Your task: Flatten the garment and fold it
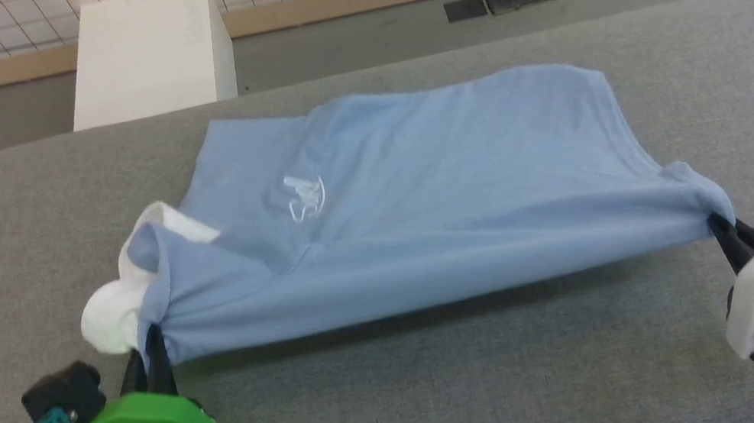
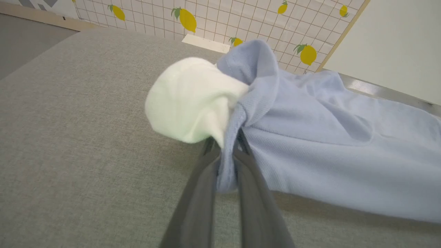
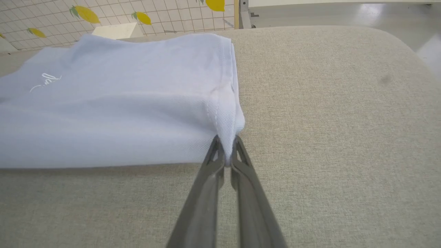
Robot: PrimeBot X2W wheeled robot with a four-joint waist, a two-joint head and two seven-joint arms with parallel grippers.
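Garment (image 1: 419,188) mid-desk (image 1: 411,407), near edge raised, taut between 2 grippers. Left gripper (image 1: 153,342) pinches corner beside white collar (image 1: 112,316); right gripper (image 1: 721,227) pinches hem corner. Advice: lift both level, even tension, draw near edge back toward robot, lay it down.

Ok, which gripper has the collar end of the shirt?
The left gripper: the white collar bunches beside its fingers. The right gripper pinches a plain blue hem corner of the garment.
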